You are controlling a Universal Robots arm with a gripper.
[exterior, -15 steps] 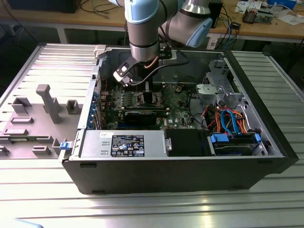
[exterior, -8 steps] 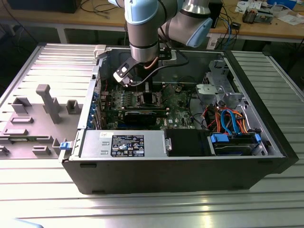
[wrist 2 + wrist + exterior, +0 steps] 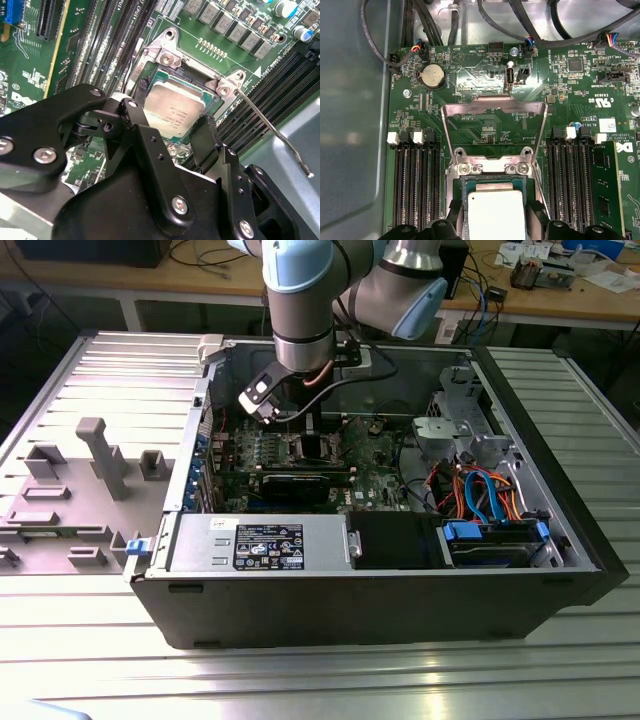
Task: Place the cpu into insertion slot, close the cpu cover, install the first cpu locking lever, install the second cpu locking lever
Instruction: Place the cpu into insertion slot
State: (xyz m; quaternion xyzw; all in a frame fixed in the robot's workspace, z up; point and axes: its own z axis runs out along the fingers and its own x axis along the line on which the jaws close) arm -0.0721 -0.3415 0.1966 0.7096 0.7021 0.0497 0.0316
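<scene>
In both wrist views the cpu point(image 3: 175, 112) point(image 3: 497, 215), a flat square chip with a silver top, lies level in the insertion slot point(image 3: 167, 57) point(image 3: 487, 169) on the green board. My gripper point(image 3: 170, 120) point(image 3: 497, 217) is part open around it, a black finger point(image 3: 131, 112) beside each of two opposite edges. The cpu cover point(image 3: 492, 102), a thin silver frame, stands swung open beyond the slot. A thin metal locking lever point(image 3: 280, 135) sticks out free beside the slot. In the exterior view the gripper point(image 3: 310, 435) reaches down inside the open computer case point(image 3: 330, 610).
Black memory slots point(image 3: 415, 185) run along both sides of the socket, one holding a module point(image 3: 605, 190). A long black expansion card point(image 3: 300, 483), a power supply point(image 3: 260, 540) and coloured cables point(image 3: 480, 490) fill the case. A grey fixture point(image 3: 100, 455) sits at the exterior view's left.
</scene>
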